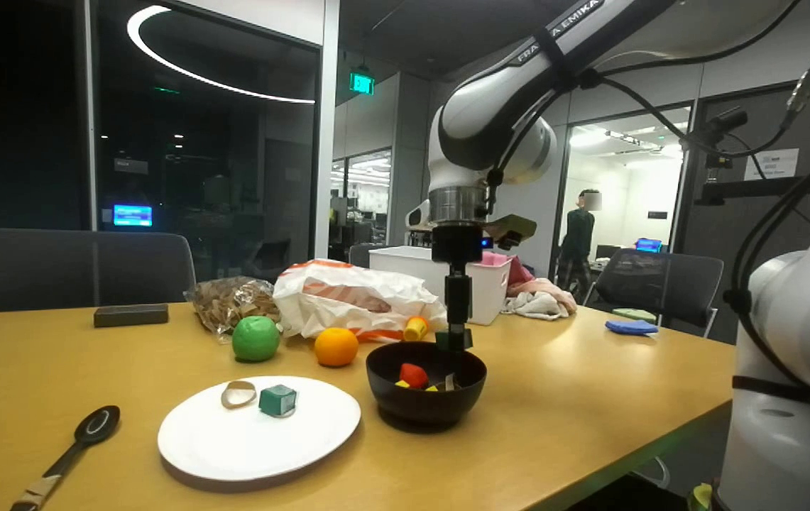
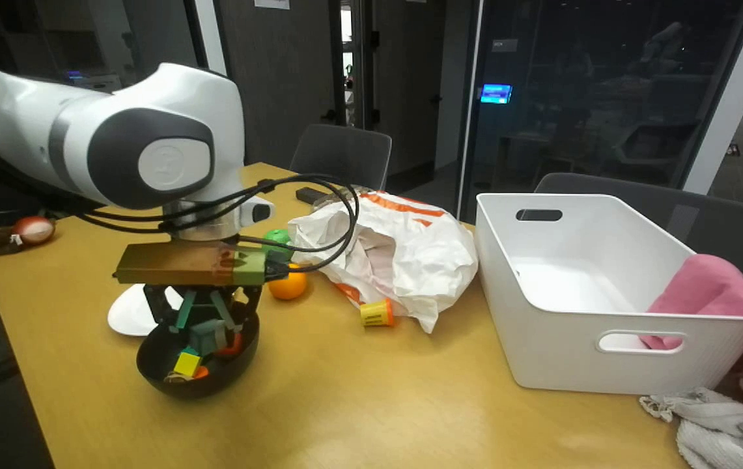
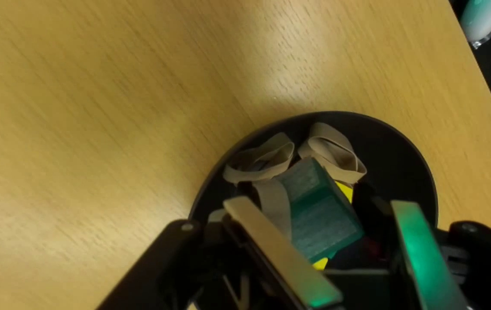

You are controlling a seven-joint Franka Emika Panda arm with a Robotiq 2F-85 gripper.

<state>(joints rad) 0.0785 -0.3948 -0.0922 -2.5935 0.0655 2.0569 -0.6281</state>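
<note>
Two fingers point(image 3: 279, 249) stand well apart, w/ the green block point(image 3: 322, 219) that the wrist view shows btwn them; can't tell if that's max. spread. In that view contact btwn blk & fingers is unclear. It's within the outline of the black bowl point(image 1: 426, 410), which sits on the surface point(image 1: 575, 404).

Wrist view gives a good look at beige loops point(image 3: 331, 153) in the bowl, just beside the blk; both exterior views show only scraps of them. In an exterior view the fingers point(image 1: 456, 341) are edge-on, so the gap isn't readable. Only there: a black spoon point(image 1: 97, 424), a person point(image 1: 580, 234) in the bkgd, plus a teal cube point(image 1: 277, 401) on the white plate point(image 1: 234, 447). In an exterior view the plate point(image 2: 129, 311) is partly hidden behind bowl & fingers, but a yellow block point(image 2: 187, 365) in the bowl shows clearly, as does the inside of a white bin point(image 2: 560, 352) w/ pink cloth point(image 2: 703, 286) over its edge. Orange point(image 1: 336, 347) & round green item point(image 1: 255, 338) appear in both exterior views, near a white bag point(image 2: 436, 254). A yellow tub point(image 2: 377, 313) lies on its side by the bag, also in both.
</note>
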